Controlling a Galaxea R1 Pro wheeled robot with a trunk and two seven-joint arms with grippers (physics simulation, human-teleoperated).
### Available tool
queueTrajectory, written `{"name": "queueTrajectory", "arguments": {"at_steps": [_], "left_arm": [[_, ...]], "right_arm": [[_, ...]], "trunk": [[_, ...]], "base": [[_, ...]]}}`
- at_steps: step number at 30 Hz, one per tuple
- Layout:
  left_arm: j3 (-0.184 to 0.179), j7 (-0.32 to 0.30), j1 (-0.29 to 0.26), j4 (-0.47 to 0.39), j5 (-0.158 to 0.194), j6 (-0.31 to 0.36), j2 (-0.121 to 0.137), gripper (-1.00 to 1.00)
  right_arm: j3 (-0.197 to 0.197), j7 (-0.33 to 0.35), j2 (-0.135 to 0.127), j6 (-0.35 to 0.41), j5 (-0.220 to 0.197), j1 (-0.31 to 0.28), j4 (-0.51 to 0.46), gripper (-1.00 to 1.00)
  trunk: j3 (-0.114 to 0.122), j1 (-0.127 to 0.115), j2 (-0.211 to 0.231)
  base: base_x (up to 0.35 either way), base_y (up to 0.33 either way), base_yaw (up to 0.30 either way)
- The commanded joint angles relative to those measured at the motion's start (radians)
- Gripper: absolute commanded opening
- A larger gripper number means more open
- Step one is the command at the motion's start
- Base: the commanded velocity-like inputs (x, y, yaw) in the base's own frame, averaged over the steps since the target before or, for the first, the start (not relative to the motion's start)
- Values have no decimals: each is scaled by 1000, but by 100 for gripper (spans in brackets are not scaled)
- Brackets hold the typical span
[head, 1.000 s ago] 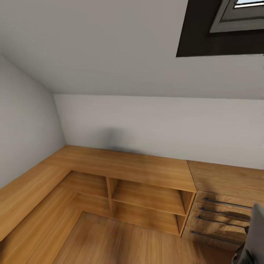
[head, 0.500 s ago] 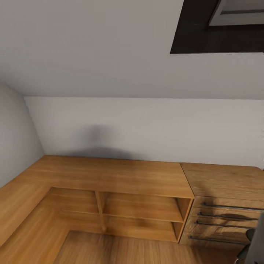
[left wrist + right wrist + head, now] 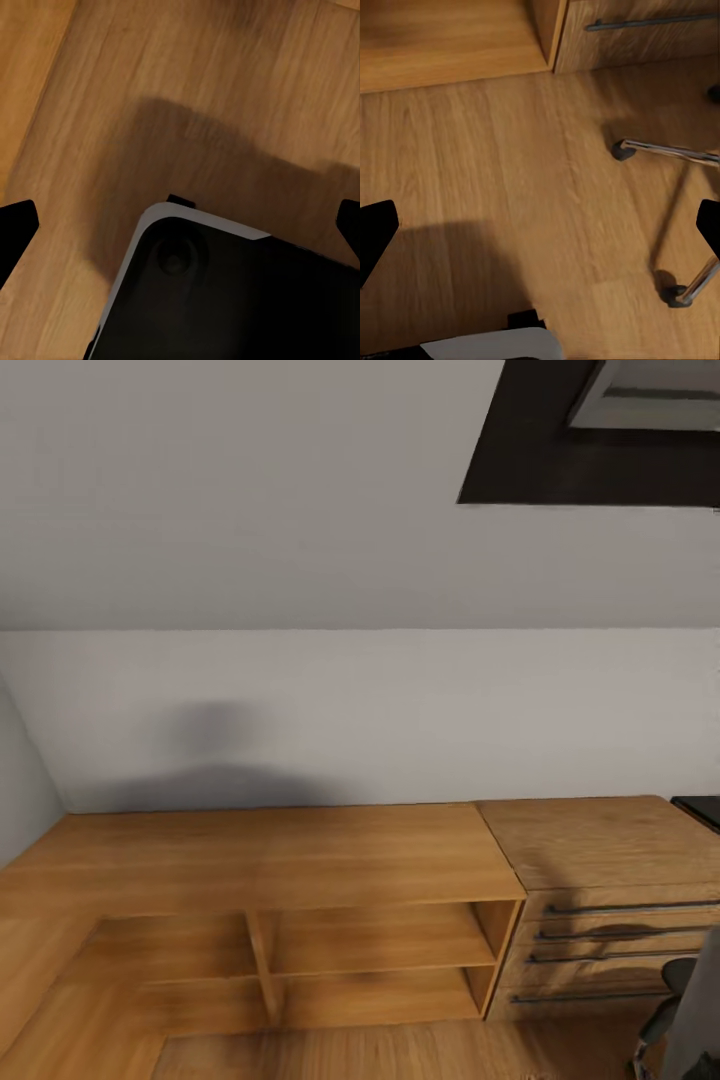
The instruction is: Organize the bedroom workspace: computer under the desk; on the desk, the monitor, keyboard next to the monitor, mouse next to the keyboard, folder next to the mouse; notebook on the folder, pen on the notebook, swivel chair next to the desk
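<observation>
The swivel chair's grey back [image 3: 697, 1005] and a black armrest show at the head view's lower right edge. Its chrome legs with black casters [image 3: 675, 217] stand on the wooden floor in the right wrist view. A sliver of black tabletop [image 3: 703, 808], apparently the desk's corner, peeks in at the far right. My left gripper [image 3: 180, 225] is open over bare floor, above my own black base [image 3: 225, 300]. My right gripper [image 3: 540, 232] is open too, with nothing between its fingers. Computer, monitor, keyboard, mouse, folder, notebook and pen are out of view.
A low oak shelving unit [image 3: 300, 860] runs along the white wall and turns the corner at the left. An oak drawer chest [image 3: 610, 920] with metal bar handles adjoins it on the right. A dark skylight recess [image 3: 590, 440] cuts the sloped ceiling.
The whole head view has panned right: the left wall has mostly slid out of the picture and the black tabletop sliver has come in. Both grippers hold nothing.
</observation>
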Motion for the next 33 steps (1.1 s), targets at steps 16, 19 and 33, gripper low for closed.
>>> {"name": "queueTrajectory", "arguments": {"at_steps": [16, 19, 33], "left_arm": [[-3, 7, 0, -2, -1, -1, 0, 100], [-3, 7, 0, -2, -2, -1, 0, 100], [-4, 7, 1, -2, -8, -1, -3, 100]], "right_arm": [[9, -6, -1, -3, -3, -1, 2, 100], [9, -6, -1, -3, -3, -1, 3, 100], [9, -6, -2, -3, -4, -2, 3, 100]], "trunk": [[-1, 0, -1], [-1, 0, -1], [-7, 0, -1]], "base": [[-31, 131, -291], [66, 2, -290], [167, 0, -285]]}}
